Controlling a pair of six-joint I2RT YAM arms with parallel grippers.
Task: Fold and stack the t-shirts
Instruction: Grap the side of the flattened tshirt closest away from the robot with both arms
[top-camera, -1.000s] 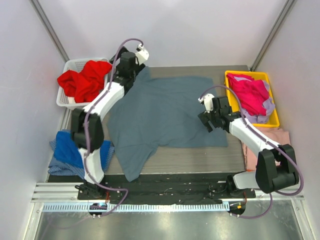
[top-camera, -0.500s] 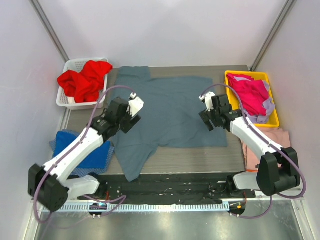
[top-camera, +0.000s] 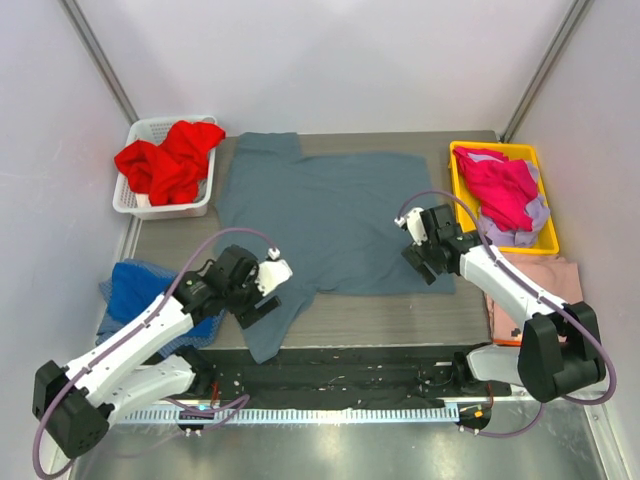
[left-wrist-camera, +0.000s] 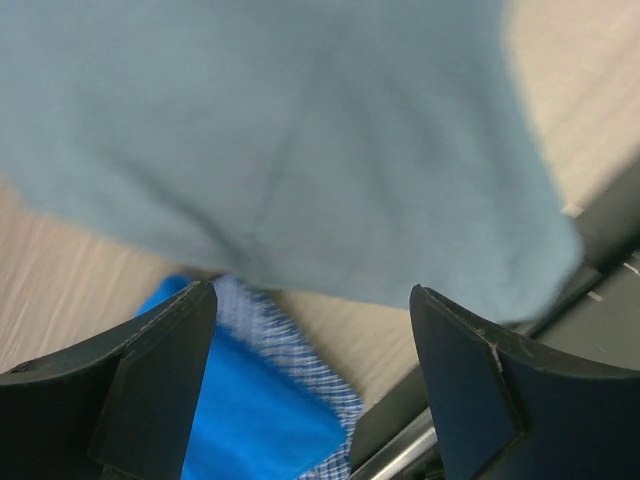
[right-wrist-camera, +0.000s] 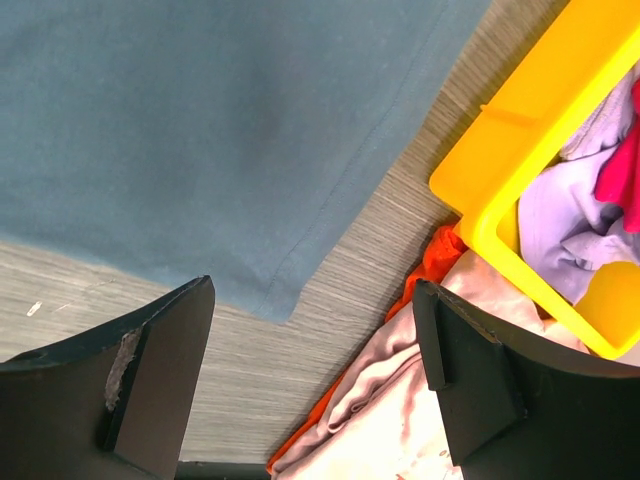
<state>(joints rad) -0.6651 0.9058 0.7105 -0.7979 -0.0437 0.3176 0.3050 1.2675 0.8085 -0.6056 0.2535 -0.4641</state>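
The large slate blue-grey cloth t-shirt (top-camera: 340, 215) lies flat ahead of both arms, with its long axis left to right, sleeves leftward and hem rightward. The left gripper (top-camera: 258, 305), jaws spread and empty, hovers over the near sleeve. The right gripper (top-camera: 424, 265), equally spread and empty, hangs over the near hem corner, so each arm is nearest its own end.

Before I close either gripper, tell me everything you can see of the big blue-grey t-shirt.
The blue-grey t-shirt is plain soft cloth, spread open and nearly flat on the wood-grain table, unfolded. Its stitched hem lies right, near the yellow bin; one sleeve points far-left, the other near-left, its tip reaching the black base rail. The open left gripper hovers over the near sleeve, the open right gripper over the near hem corner; neither grips it.
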